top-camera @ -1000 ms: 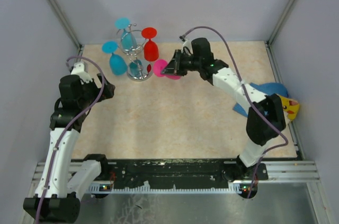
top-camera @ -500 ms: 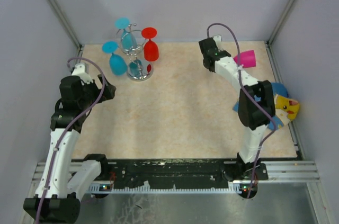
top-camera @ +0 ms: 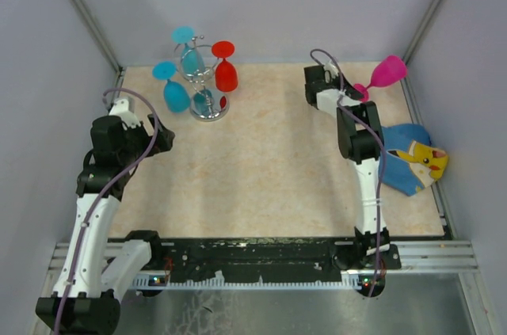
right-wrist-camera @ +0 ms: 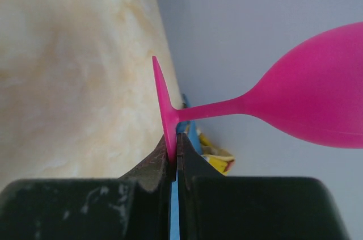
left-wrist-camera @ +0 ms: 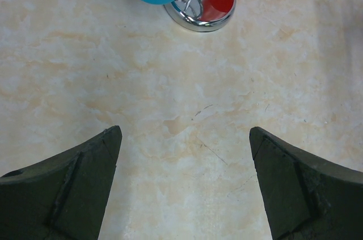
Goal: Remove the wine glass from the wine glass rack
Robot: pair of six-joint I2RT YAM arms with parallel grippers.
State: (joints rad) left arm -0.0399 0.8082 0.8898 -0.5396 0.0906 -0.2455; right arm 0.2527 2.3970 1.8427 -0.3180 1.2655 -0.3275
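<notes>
Your right gripper, pinching the glass by its foot, now holds it far right of the rack, no longer beside it; your left gripper is spread.

- beige marbled tabletop fills the middle
- over at its right edge, a blue cloth with a yellow cartoon face, lying flat
- pale grey walls behind, black rail along the near edge
</notes>
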